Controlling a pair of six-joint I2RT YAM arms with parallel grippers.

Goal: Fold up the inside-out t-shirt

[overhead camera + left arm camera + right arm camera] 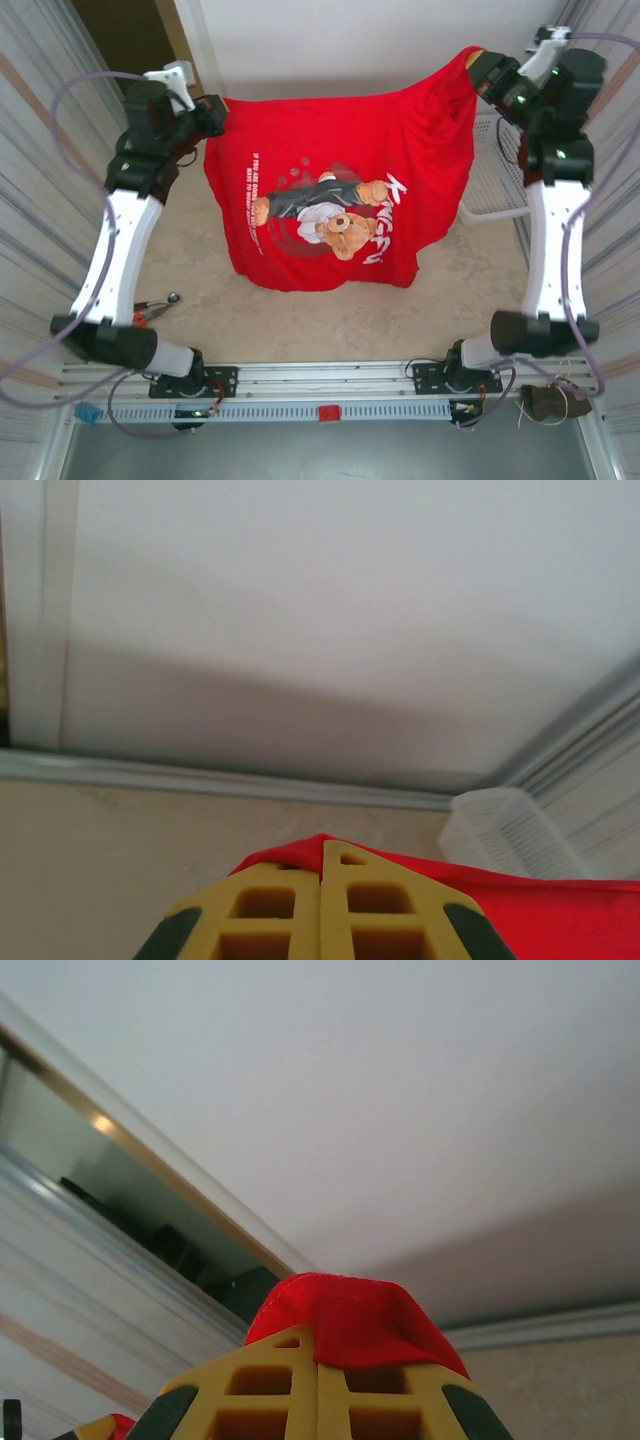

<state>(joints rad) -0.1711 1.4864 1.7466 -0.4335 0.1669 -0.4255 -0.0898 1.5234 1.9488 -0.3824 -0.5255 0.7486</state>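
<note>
Cloth of the inside-out t-shirt (pixel 300 140) hangs in soft, rumpled folds.

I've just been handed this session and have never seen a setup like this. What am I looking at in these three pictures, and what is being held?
The wide picture looks down from above and behind a left arm and a right arm, both bolted at the near edge of a table. The left claw and the right claw are each shut on an upper corner of the red t-shirt. They hold it spread between them, with the bear print facing the camera. The other two pictures come from cameras on the wrists. Each looks along its own yellow fingers, which are pressed together with red cloth pinched at the tips. A white mesh basket stands at the far right of the table, and a small tool lies near the left arm.
</note>
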